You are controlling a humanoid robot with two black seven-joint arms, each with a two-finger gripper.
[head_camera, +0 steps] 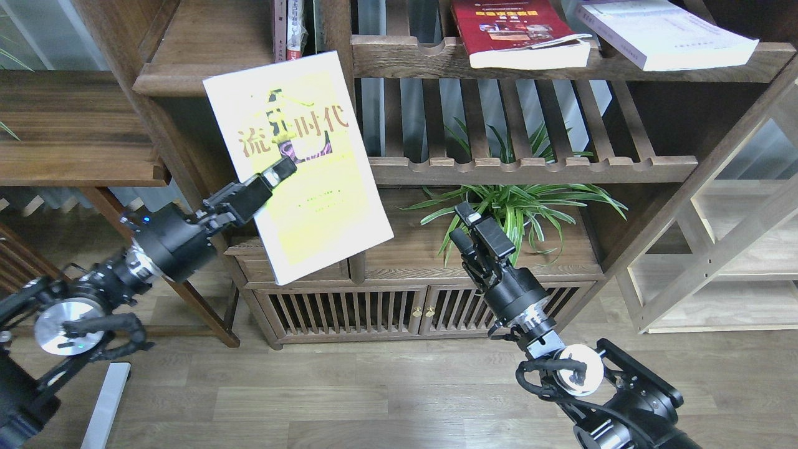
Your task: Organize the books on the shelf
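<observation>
Standing on wood floor (386,399), the bookcase (349,143) fills my view; red book (511,31) and white book (661,31) lie on its top rack. My left gripper (274,173) pinches the yellow book (305,168) before the shelf (230,78). My right gripper (464,224) holds nothing, fingers slightly apart.

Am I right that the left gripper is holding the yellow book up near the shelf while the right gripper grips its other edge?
Not quite. In the head view the left gripper does hold the yellow book up by the shelf, but the right gripper is off the book, empty, in front of the plant.
</observation>
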